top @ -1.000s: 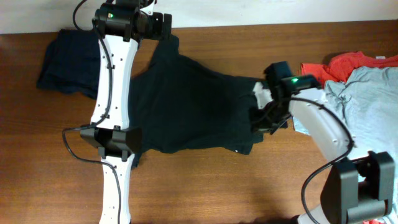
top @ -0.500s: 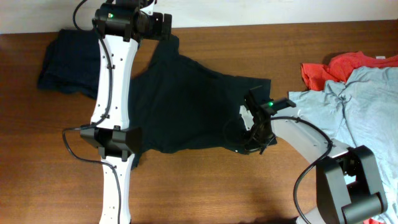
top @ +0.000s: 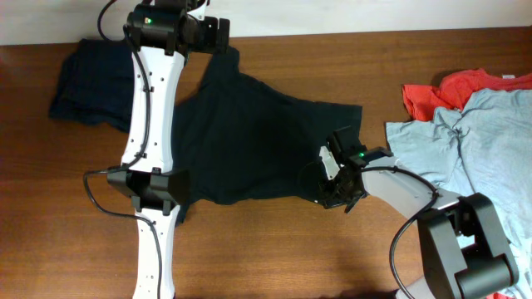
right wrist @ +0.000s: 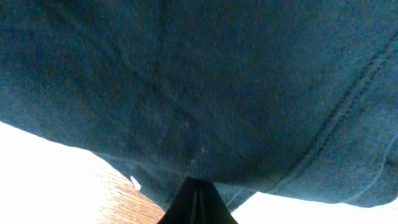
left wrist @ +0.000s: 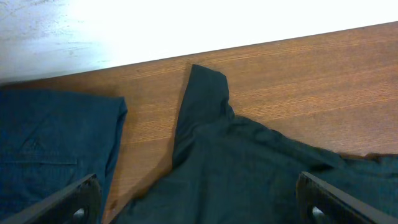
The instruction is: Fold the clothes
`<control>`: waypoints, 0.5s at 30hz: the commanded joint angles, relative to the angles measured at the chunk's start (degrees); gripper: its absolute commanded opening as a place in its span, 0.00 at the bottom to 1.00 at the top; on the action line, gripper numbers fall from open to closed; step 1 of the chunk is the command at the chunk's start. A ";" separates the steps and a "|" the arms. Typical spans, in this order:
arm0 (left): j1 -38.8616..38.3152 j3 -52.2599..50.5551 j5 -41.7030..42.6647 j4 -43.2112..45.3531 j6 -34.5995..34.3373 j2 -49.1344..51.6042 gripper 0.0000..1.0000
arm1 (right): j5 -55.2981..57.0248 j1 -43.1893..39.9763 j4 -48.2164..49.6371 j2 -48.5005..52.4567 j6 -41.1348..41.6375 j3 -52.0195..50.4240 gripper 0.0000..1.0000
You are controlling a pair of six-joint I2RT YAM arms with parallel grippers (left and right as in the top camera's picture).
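The black-navy T-shirt (top: 258, 141) lies spread flat in the middle of the wooden table. One sleeve (left wrist: 205, 93) points toward the far edge. My left gripper (top: 218, 33) hovers over that sleeve, open and empty, with its fingers (left wrist: 68, 202) wide apart. My right gripper (top: 334, 189) is at the shirt's lower right corner, its jaws pressed together on the hem. In the right wrist view the dark cloth (right wrist: 205, 87) fills the frame above the closed fingertips (right wrist: 198, 202), and a small white mark (right wrist: 135, 183) shows near the hem.
A folded navy garment (top: 87, 79) lies at the far left, also seen in the left wrist view (left wrist: 50, 149). A pale grey-blue garment (top: 482, 141) and an orange-red one (top: 449, 90) are heaped at the right. The left arm (top: 150, 133) crosses the shirt's left side.
My right gripper moved from the shirt's right edge down and left to its lower right corner. The left arm has not moved.
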 commanded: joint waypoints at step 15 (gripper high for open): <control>-0.11 0.04 0.44 -0.07 -0.72 0.24 0.99 | 7.32 -2.14 -13.25 0.22 12.44 -3.04 0.04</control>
